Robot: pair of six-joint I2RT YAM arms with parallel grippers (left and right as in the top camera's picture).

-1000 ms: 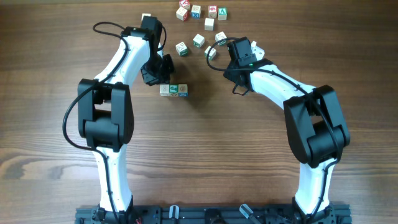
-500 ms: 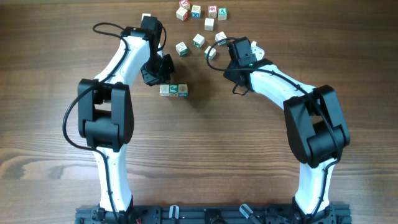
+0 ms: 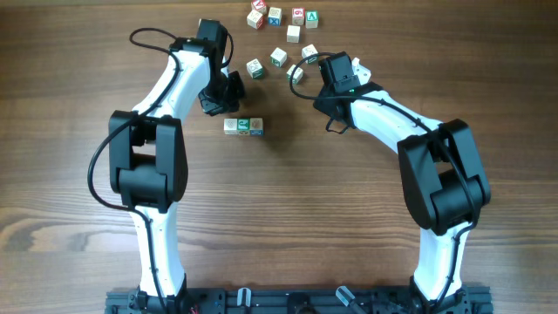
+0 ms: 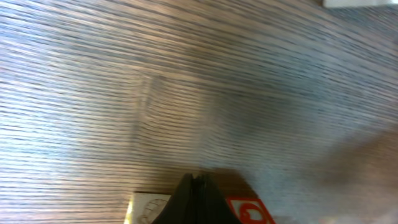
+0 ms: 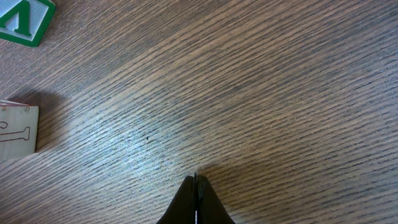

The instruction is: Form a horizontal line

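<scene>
The horizontal line [image 3: 243,126] is a short row of three pale cubes touching side to side, the middle one green-marked, left of the table's centre. My left gripper [image 3: 222,103] hangs shut just beyond the row, holding nothing. In the left wrist view its fingertips [image 4: 199,177] are pressed together, with a pale cube [image 4: 146,208] and a red-marked cube [image 4: 252,211] showing behind them at the bottom edge. My right gripper [image 3: 324,94] is shut and empty over bare wood to the right of the row; its tips [image 5: 196,178] meet in the right wrist view.
Several loose letter cubes lie scattered at the far side, among them one [image 3: 255,68] beyond the row, one [image 3: 296,74] near the right wrist and one [image 3: 275,15] at the far edge. A green-marked cube [image 5: 25,18] and a pale cube [image 5: 15,134] sit left of the right gripper.
My left gripper has drawn back a little from the row, toward the far side. The row and the right arm have not moved.
</scene>
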